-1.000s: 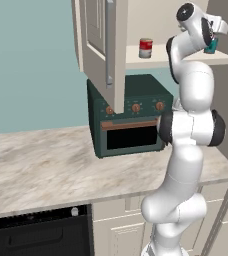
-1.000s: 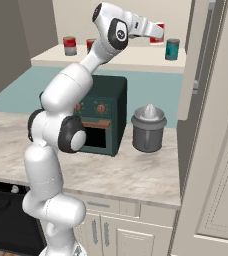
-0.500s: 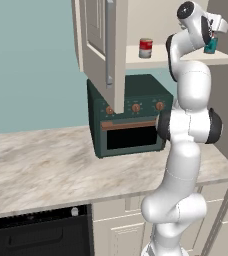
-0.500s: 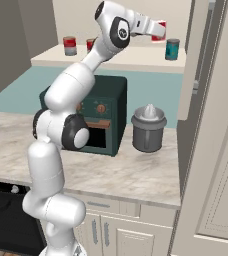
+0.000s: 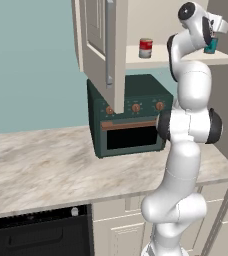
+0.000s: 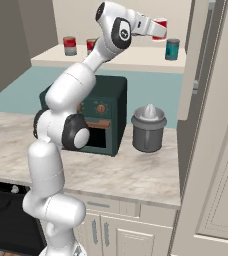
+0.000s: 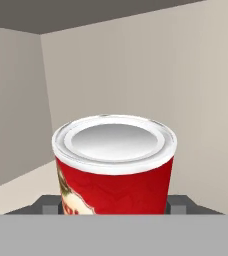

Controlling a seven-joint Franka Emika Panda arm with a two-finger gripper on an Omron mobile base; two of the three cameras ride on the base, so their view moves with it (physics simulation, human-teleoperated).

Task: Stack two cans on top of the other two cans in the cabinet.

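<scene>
My gripper (image 6: 158,29) is shut on a red can (image 6: 160,26) with a white label band, held in the air above the pale shelf (image 6: 131,59) of the cabinet. In the hand view the held can (image 7: 115,160) shows its silvery top between my dark fingertips (image 7: 47,204). A teal can (image 6: 172,49) stands on the shelf just right of and below the held one. Two more cans, both red (image 6: 69,45), stand at the shelf's left end. From the left base view my hand (image 5: 217,25) hides part of the teal can (image 5: 211,47), and a red can (image 5: 145,48) stands mid-shelf.
The cabinet's cream door (image 5: 98,45) hangs open with its long metal handle (image 5: 109,45); another tall door (image 6: 216,130) is close on the right. Below the shelf sit a dark green oven (image 6: 103,112) and a grey citrus juicer (image 6: 148,129) on the marble counter (image 5: 46,165).
The gripper has carried the red can slightly to the right and a little higher, closer to the teal can. The cans on the shelf have not moved.
</scene>
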